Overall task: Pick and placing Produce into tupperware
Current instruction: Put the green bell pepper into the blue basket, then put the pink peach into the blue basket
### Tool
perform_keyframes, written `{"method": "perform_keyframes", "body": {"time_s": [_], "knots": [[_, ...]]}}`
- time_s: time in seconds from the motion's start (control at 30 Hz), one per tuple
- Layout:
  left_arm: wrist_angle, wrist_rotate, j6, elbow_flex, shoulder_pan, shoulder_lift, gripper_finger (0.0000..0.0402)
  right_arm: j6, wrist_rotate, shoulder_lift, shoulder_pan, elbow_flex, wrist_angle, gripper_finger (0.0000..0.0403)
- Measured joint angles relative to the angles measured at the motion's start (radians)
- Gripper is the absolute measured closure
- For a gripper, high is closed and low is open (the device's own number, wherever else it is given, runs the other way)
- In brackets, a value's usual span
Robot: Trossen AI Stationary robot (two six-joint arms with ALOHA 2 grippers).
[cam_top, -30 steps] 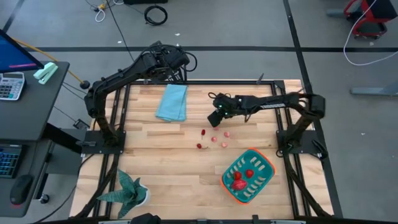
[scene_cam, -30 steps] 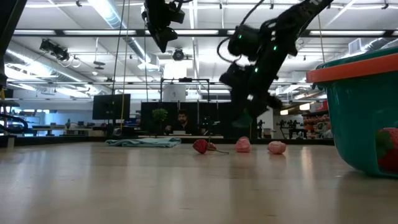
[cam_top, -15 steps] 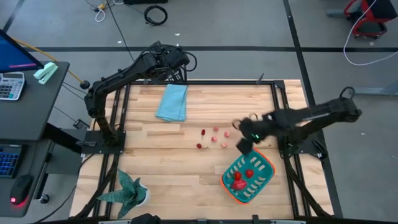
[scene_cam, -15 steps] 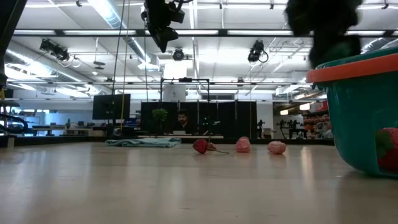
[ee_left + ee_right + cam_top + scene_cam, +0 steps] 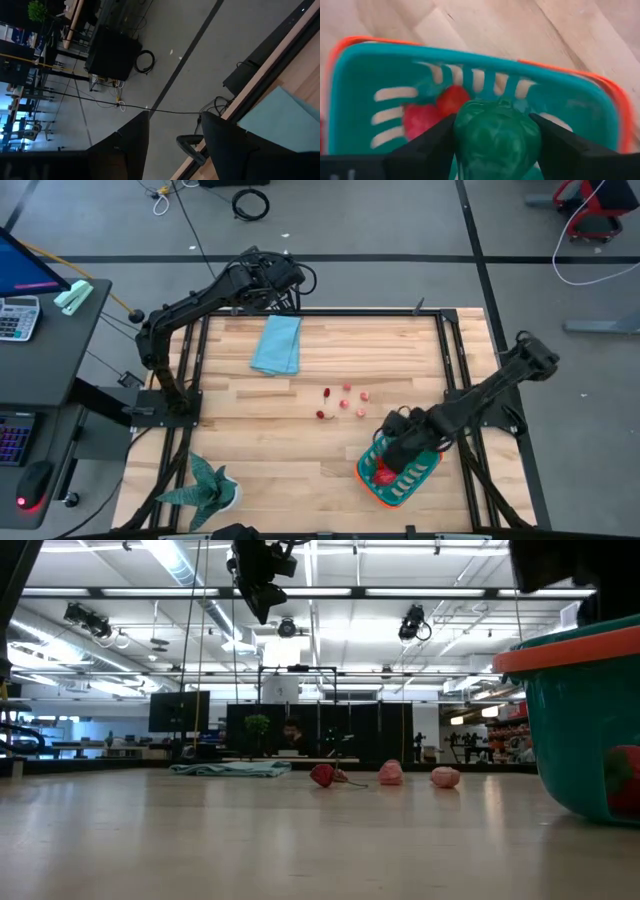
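Right gripper (image 5: 496, 150) hangs over the rounded teal plastic tupperware with the orange rim (image 5: 366, 479), fingers clamped on a glossy green toy pepper (image 5: 497, 136), some red pieces (image 5: 436, 110) sit inside, six tiny red and pink ones (image 5: 345, 402) lie mid-table, and the left gripper (image 5: 172, 140) waits open past the far edge.

The table (image 5: 300, 450) is showing pale, smooth wood planks in a dark metal frame. The tupperware (image 5: 365, 75) is looking like smooth teal plastic, and the green piece (image 5: 497, 135) is gleaming glossy. The cloth (image 5: 277, 345) is lying soft and matt.
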Motion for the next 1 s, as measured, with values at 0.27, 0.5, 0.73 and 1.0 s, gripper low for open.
{"method": "perform_keyframes", "body": {"time_s": [0.27, 0.5, 0.73, 1.0], "knots": [[0.01, 0.0, 0.001, 0.0, 0.0, 0.0, 0.0213, -0.097, -0.049, 0.183, -0.05, 0.0, 0.154, 0.0164], [0.014, 0.0, 0.0, 0.0, 0.0, 0.0, 0.0216, -0.138, -0.07, 0.22, -0.067, 0.0, 0.183, 0.0155], [0.015, 0.0, 0.0, 0.0, 0.0, 0.0, 0.022, -0.134, -0.083, 0.2, -0.066, 0.0, 0.183, 0.0148], [0.015, 0.0, 0.0, 0.0, 0.0, 0.0, 0.022, -0.173, -0.165, 0.132, -0.066, 0.0, 0.183, 0.0146]]}}
